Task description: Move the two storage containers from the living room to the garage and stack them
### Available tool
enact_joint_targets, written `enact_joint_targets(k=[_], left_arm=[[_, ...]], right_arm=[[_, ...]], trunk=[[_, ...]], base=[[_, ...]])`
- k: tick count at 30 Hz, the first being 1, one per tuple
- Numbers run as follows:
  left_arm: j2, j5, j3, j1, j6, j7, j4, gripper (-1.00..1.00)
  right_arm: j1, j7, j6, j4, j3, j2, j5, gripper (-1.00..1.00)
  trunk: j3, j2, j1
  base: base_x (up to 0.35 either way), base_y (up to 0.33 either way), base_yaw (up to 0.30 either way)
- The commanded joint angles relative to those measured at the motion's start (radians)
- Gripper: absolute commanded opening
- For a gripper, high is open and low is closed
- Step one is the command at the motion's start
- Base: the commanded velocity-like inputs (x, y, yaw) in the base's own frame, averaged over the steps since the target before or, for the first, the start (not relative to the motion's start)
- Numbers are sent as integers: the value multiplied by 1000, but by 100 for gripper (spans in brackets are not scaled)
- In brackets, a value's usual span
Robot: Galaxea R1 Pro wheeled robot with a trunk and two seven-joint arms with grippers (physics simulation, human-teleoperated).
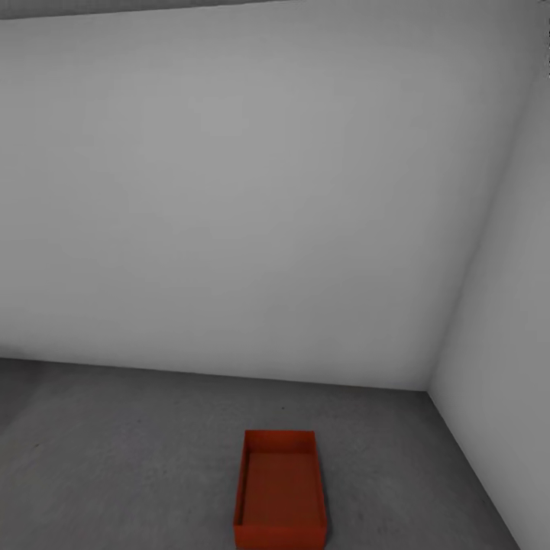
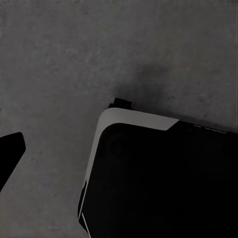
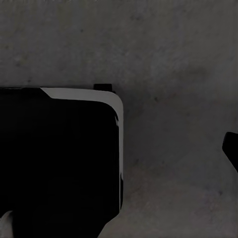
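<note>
One orange-red storage container sits alone on the floor of the garage, open side up and empty, its long axis running from near to far. In the head view it lies at the near edge of the scene, slightly right of centre, with its near end running down to the bottom of the frame. Two plain pale grey walls meet in a corner at the far right: the back wall spans the width of the scene, and the side wall comes forward along the right. The container stands well apart from both, with bare mottled concrete between it and the corner. Each wrist camera looks down on the same dark grey concrete, where a large black body with a pale grey rounded edge, the robot's base, covers much of the view. A dark tip at the edge of the left wrist view and another at the edge of the right wrist view are all that shows of the fingers, so how far either pair of jaws is open cannot be told; nothing is seen held by either.
</note>
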Motion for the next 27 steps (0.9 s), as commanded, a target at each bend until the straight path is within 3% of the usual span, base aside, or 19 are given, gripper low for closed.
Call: enact_joint_targets(k=[1, 27], left_arm=[[-1, 5, 2, 0, -3, 1, 1, 100], [-1, 5, 2, 0, -9, 1, 1, 100]], right_arm=[[-1, -1, -4, 3, 8, 0, -10, 100], [-1, -6, -1, 3, 10, -2, -4, 100]], trunk=[[1, -1, 0], [3, -1, 0]], base=[[0, 0, 0], [0, 0, 0]])
